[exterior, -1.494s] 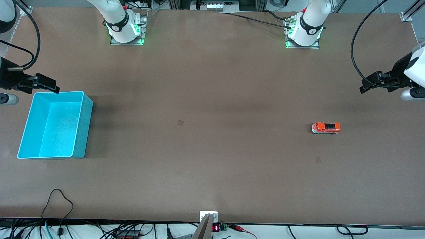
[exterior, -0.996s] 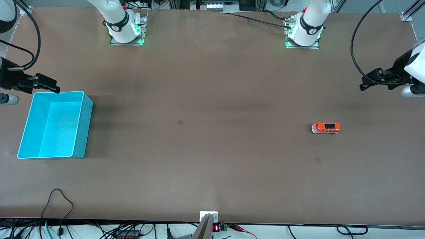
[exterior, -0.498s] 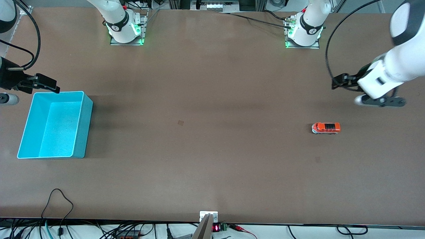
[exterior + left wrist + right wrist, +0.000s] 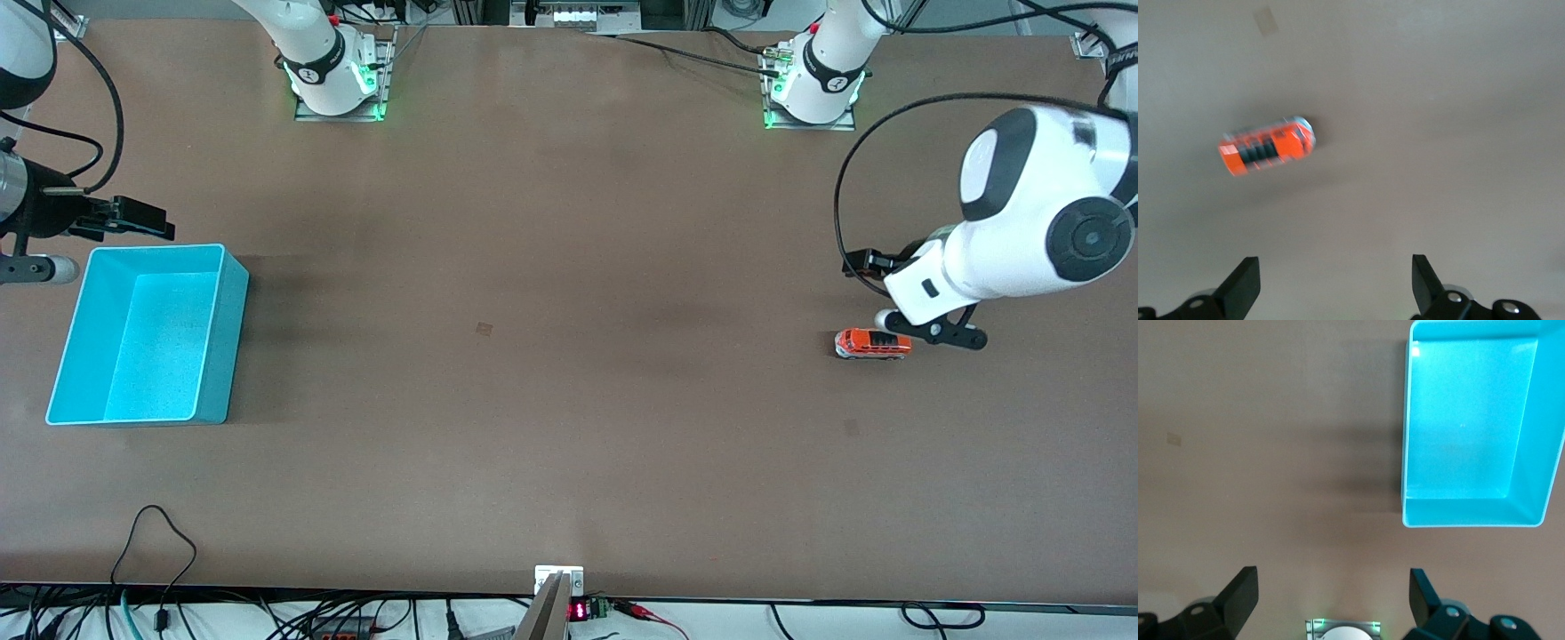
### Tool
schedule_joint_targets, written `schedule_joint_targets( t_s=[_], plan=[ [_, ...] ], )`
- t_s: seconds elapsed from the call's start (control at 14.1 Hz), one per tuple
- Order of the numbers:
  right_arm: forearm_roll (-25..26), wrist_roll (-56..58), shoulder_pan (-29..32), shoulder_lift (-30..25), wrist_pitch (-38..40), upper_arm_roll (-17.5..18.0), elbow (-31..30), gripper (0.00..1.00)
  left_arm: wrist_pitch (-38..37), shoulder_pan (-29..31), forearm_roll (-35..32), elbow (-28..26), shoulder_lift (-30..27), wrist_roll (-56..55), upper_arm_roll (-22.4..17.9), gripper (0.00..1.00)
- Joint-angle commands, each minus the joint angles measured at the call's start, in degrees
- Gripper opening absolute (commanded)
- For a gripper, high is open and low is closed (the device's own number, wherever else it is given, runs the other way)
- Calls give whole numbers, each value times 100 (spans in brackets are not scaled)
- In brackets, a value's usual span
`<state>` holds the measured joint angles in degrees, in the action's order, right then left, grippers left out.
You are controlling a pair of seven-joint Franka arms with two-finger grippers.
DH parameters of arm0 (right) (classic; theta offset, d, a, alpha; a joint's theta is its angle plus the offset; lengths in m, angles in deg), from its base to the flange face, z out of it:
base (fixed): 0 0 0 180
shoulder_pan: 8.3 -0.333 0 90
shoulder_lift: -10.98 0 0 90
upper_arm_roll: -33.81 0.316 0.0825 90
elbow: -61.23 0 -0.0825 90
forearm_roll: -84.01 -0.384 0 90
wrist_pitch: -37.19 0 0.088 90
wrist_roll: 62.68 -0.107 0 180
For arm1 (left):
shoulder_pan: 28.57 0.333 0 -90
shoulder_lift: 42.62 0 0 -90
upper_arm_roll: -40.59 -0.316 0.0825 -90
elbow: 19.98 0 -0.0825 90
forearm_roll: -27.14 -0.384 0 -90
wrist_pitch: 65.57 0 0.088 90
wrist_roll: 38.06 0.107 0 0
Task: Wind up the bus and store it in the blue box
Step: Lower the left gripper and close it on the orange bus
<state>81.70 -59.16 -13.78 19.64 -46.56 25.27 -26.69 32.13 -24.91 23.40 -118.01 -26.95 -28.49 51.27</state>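
The small orange bus (image 4: 872, 343) with black roof panels stands on the brown table toward the left arm's end. It also shows in the left wrist view (image 4: 1267, 147). My left gripper (image 4: 861, 263) hangs high over the table, still well above the bus, open and empty (image 4: 1335, 287). The blue box (image 4: 227, 338) stands empty at the right arm's end, and it shows in the right wrist view (image 4: 1471, 518). My right gripper (image 4: 142, 220) hovers by the box's rim on the robots' side, open and empty (image 4: 1331, 597).
The two arm bases (image 4: 333, 84) (image 4: 813, 89) stand along the robots' edge of the table. Small tape marks (image 4: 484, 329) (image 4: 852, 428) lie on the table. Cables (image 4: 156, 542) run along the edge nearest the front camera.
My left arm has swung in from the table's end and come down part of the way toward the bus. My right gripper has shifted slightly by the box. The bus and the box have not moved.
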Motion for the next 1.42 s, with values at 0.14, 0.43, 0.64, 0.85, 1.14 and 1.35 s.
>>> schedule_joint_targets(
  t_s=[0.14, 0.43, 0.64, 0.85, 1.14, 1.35],
  plan=[
    [-50, -63, -6, 4, 140, 1, -6, 100, 1197, 406, -434, -690, 146, 2605, 21, 100],
    [-41, -28, -50, 4, 131, 1, 3, 100, 2094, 750, -435, -1164, 419, 4988, 21, 100],
    [-59, -27, -50, 4, 140, 1, 3, 100, 3156, 821, -435, -1280, 796, 7446, 30, 100],
    [-59, -19, -50, 4, 148, 1, 3, 100, 3511, 1040, -426, -1516, 850, 8236, 30, 100],
    [-59, -45, -129, 4, 210, 1, 12, 100, 3808, 1155, -426, -1956, 832, 8254, 30, 100],
    [-41, -45, -129, 4, 219, 1, 12, 100, 4266, 1243, -417, -2194, 832, 8254, 30, 100]
  ],
)
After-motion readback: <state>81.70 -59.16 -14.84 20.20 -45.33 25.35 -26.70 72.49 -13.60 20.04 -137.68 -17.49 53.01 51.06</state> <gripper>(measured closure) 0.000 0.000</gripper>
